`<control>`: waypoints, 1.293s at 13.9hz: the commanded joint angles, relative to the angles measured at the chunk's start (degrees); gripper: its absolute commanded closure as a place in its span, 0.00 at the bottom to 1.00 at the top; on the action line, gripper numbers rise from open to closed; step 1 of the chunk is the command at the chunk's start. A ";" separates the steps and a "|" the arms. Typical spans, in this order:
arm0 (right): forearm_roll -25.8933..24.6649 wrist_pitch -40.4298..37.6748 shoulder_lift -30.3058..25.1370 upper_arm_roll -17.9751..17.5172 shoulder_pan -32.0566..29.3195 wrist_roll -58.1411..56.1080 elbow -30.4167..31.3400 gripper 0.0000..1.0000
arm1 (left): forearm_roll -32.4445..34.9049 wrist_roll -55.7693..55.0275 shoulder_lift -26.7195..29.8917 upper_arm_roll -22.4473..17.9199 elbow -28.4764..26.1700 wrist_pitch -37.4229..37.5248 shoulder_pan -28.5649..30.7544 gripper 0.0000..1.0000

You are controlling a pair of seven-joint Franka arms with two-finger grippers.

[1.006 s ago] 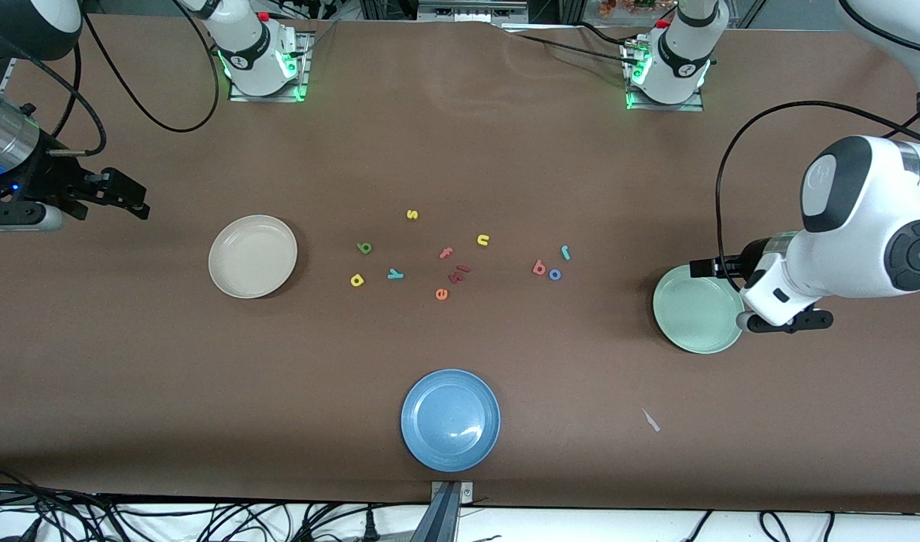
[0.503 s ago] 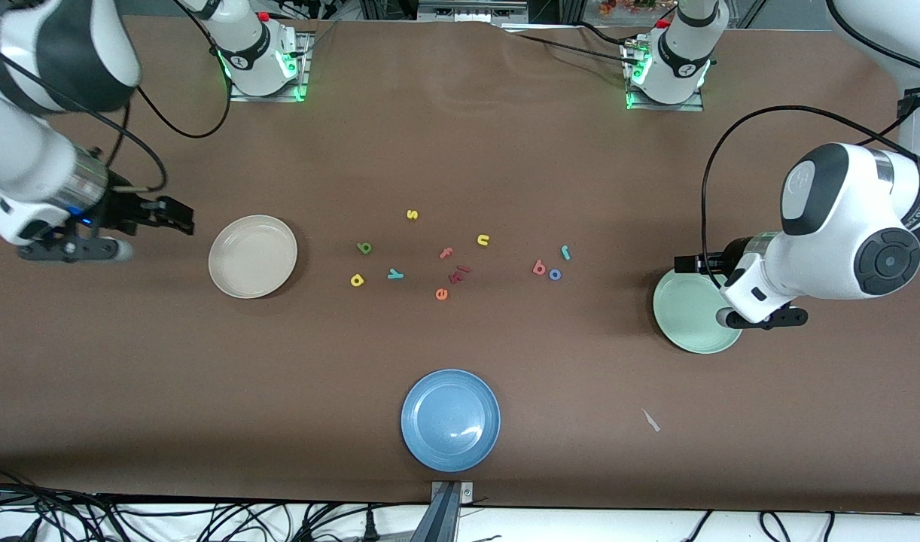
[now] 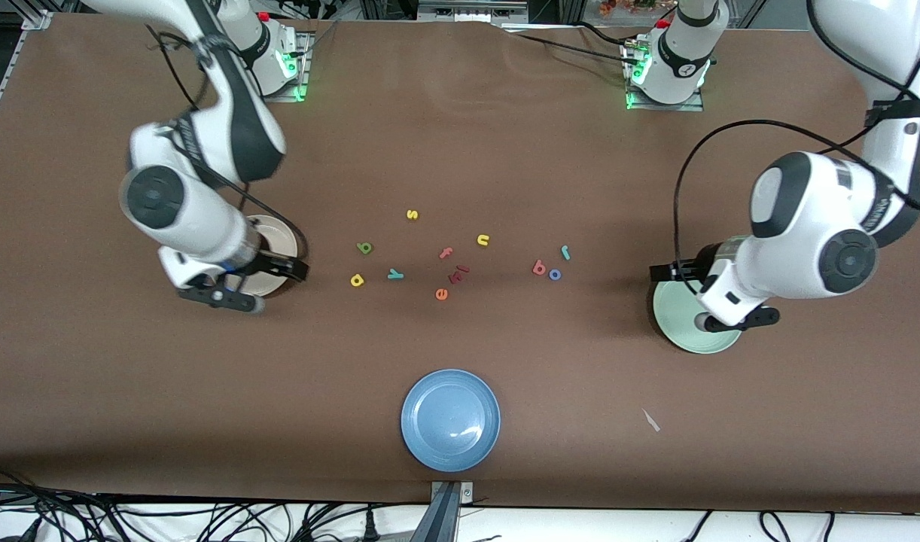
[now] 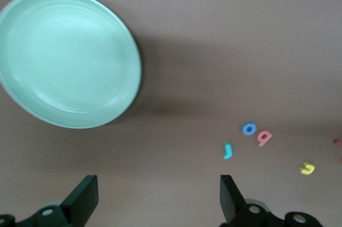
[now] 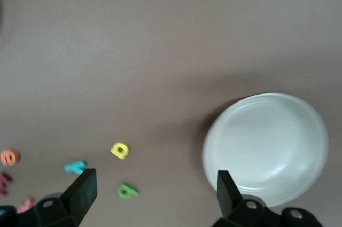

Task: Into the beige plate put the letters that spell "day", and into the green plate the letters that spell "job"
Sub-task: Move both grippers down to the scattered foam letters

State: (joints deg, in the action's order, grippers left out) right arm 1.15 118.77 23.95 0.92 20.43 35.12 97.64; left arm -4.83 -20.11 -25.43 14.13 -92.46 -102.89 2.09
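Jaws wide on both, nothing held: right gripper [image 3: 298, 269] over beige plate [image 3: 283, 239], left gripper [image 3: 667, 272] over green plate [image 3: 674, 320]. Both plates look empty. Near to far: blue plate [image 3: 450, 420], a [image 3: 357, 281], y [image 3: 394, 274], o [image 3: 555, 275], b [image 3: 539, 267], j [image 3: 565, 252], d [image 3: 364, 248]. Descend square on one letter; e [image 3: 441, 293], f [image 3: 446, 254], n [image 3: 482, 240] lie close between the groups, s [image 3: 412, 214] farthest.

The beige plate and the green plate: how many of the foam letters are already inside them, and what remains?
Nothing is done yet: the round cream-beige plate and the round mint-green plate hold no letters. Nothing is in hand: the right gripper is open over the beige plate, the left gripper open over the green plate. All six remain on the table: green "d", yellow "a", teal "y", teal "j", blue "o", pink "b".
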 commanded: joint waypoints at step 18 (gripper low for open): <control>-0.89 18.69 11.82 0.40 8.13 31.32 6.77 0.36 | -0.53 -13.81 -6.47 4.77 -20.48 -30.69 -9.73 0.39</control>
State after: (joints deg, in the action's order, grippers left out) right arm 1.14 136.22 36.47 0.97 27.99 65.06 102.73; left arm -4.83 -33.31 -30.80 19.52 -113.03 -131.57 -6.69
